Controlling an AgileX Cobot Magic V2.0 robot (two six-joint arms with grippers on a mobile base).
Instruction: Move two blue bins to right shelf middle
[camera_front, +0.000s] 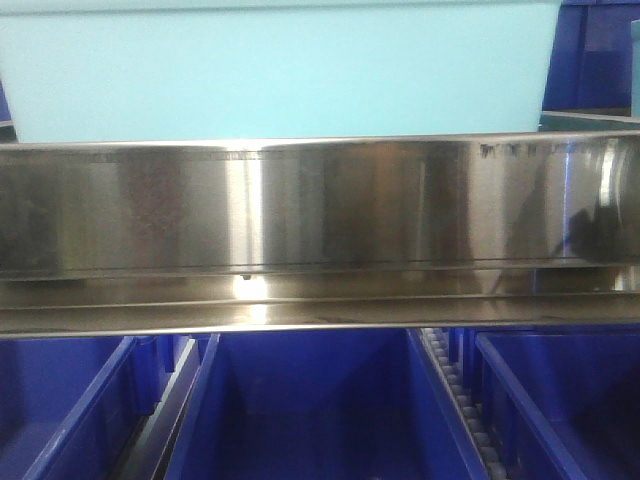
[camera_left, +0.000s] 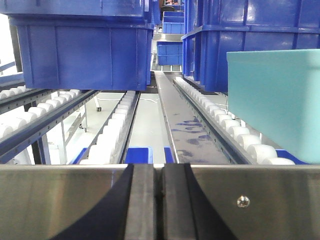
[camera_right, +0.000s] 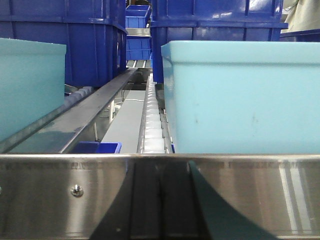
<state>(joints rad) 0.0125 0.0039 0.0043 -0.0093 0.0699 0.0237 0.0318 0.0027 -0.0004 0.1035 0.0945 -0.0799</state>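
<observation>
Looking along one level of a multi-level metal rack with a wide brushed-steel front rail (camera_front: 300, 200), I have both wrist cameras close in front of that rail. My left pincer (camera_left: 161, 172) shows as two dark fingers pressed together with only a thin seam between them, and it grips nothing. My right pincer (camera_right: 160, 170) looks the same, fingers closed on each other and empty, though it appears fainter against the shiny steel. The first pale light-blue rectangular plastic tub (camera_front: 280, 70) sits on this level directly behind the rail. Its smooth plain wall fills most of the top of the front camera view. In my left wrist view it stands at the right, resting on a white roller track (camera_left: 235, 132). The second pale light-blue rectangular plastic tub (camera_right: 240, 95) stands just behind the rail on the right of my right wrist view, upright, with a thin rim along its top. The first tub shows at the left edge of that same view, and the two are apart. A flat grey metal strip (camera_right: 85, 115) and a line of white rollers run between them. Farther back along the tracks stand dark blue plastic bins (camera_left: 85, 50). More bins of that colour sit open-topped on the level beneath the rail. I cannot tell how many levels lie above.
</observation>
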